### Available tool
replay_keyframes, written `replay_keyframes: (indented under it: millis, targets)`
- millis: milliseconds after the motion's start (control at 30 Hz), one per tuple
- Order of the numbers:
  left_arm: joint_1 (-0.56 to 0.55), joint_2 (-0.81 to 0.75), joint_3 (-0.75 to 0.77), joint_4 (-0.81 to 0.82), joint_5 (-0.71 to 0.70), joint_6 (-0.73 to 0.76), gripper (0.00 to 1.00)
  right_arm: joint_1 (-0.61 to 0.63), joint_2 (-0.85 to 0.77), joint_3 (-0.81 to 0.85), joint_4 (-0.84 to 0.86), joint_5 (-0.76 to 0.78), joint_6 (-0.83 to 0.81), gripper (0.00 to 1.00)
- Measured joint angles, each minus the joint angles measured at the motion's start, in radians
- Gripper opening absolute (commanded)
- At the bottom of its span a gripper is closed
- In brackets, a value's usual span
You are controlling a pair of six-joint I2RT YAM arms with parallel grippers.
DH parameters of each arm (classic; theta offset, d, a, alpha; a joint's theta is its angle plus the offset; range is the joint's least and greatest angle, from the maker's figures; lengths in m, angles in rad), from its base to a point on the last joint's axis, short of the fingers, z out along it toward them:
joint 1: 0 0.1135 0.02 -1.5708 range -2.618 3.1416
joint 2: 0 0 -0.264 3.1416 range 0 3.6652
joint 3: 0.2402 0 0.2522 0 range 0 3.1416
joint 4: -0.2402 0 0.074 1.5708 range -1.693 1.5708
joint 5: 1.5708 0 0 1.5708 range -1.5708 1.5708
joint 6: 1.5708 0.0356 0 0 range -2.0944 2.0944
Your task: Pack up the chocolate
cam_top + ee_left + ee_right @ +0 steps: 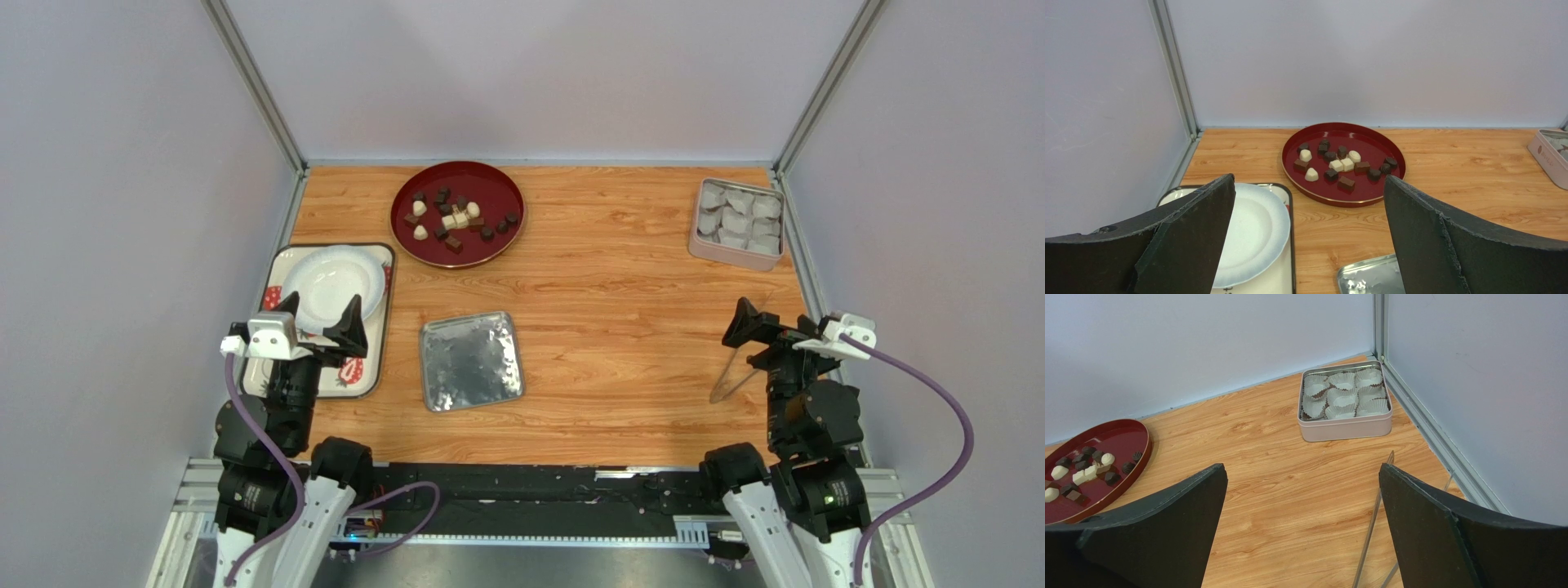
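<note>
The chocolate (456, 218) is several small dark brown and cream-white pieces lying on a round red tray (485, 190) at the back middle. The pieces also show in the left wrist view (1339, 164) and at the left edge of the right wrist view (1088, 468). An open tin (703, 251) lined with white paper cups stands at the back right (1346, 430). My left gripper (321, 321) is open and empty over a white plate, well short of the red tray (1364, 138). My right gripper (767, 333) is open and empty at the right, near metal tongs (732, 368).
The tin's silver lid (471, 360) lies flat in the middle of the table (1367, 278). A white plate (329, 282) rests on a rectangular patterned tray (350, 374) at the left. The tongs (1370, 533) lie under my right fingers. Grey walls close three sides.
</note>
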Motion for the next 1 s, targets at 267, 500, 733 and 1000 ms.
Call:
replay_keyframes:
  millis: [267, 500, 733, 1000]
  targets:
    - [-0.005, -0.013, 0.0, -0.003, 0.006, -0.008, 0.99, 0.0, 0.011, 0.007, -0.007, -0.021, 0.003, 0.99]
    - [-0.006, -0.034, 0.005, -0.046, 0.032, -0.056, 0.99, 0.0, 0.179, 0.093, -0.058, -0.064, 0.03, 0.99]
    - [-0.026, -0.053, 0.011, -0.129, 0.023, -0.111, 0.98, 0.0, 0.568, 0.241, -0.074, -0.129, 0.119, 1.0]
    - [-0.084, -0.066, 0.011, -0.151, -0.011, -0.1, 0.98, -0.053, 1.083, 0.488, -0.105, -0.129, 0.164, 1.0]
